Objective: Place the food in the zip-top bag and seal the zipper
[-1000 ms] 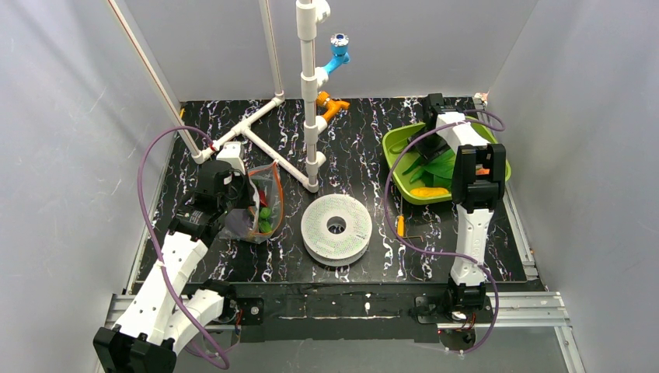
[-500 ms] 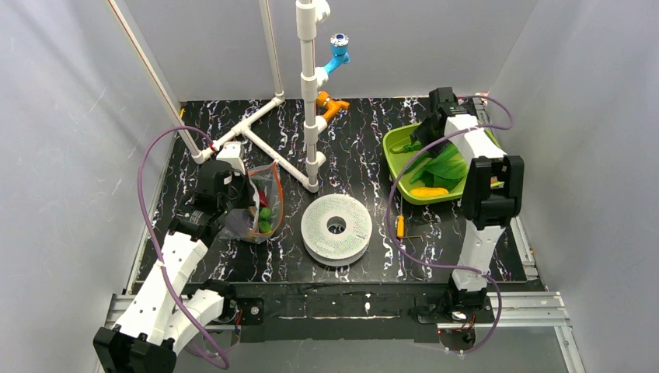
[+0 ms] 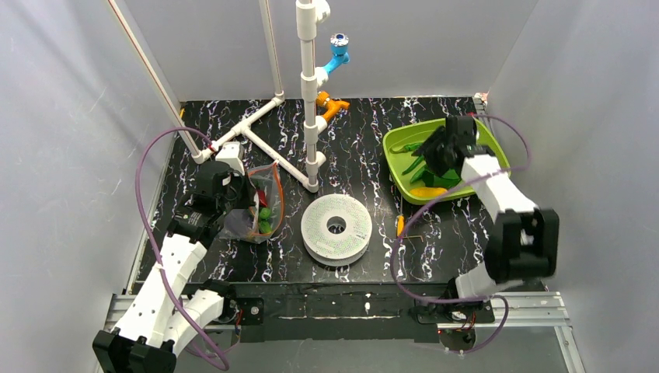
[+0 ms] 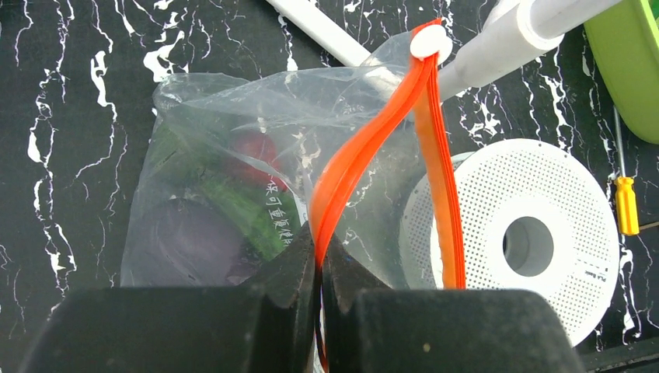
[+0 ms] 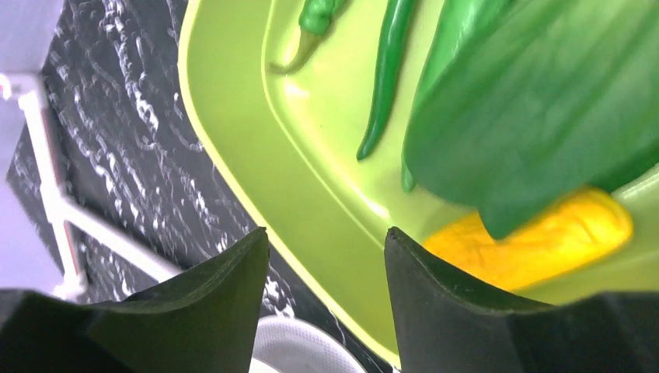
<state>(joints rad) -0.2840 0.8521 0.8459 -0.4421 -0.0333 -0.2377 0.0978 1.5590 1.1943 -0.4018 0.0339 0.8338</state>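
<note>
**Step in hand (judged): pick the next food item from the tray.**

1. Surface [image 3: 365, 140]: black, marbled. All positions below are given from the white spool [image 3: 336, 228].
2. Lime-green tray [image 5: 311, 155]: beyond the spool and to its right. It contains the bok choy [image 5: 544, 116], the corn cob and the green peppers [image 5: 385, 78].
3. Zip-top bag [image 4: 233, 155]: just left of the spool, with its mouth raised. It already contains an eggplant [image 4: 183, 241], a plum [image 4: 252, 148] and a green piece.
4. Right hand [image 5: 326, 241]: spread and empty, above the tray edge that faces the spool.
5. Left hand [image 4: 319, 268]: pressed together, pinching one lip of the zipper [image 4: 365, 148]. The other lip bows away, so the mouth is open.

Procedure:
- Take the corn cob first. It lies nearest the spool-side rim.
- A bok choy leaf overlaps one end of the corn cob. Close across the bare end so the leaf is not caught.
- Descend inside the rim to avoid tipping the tray.
- Do not release the left pinch, because the floppy mouth would probably collapse.
</note>
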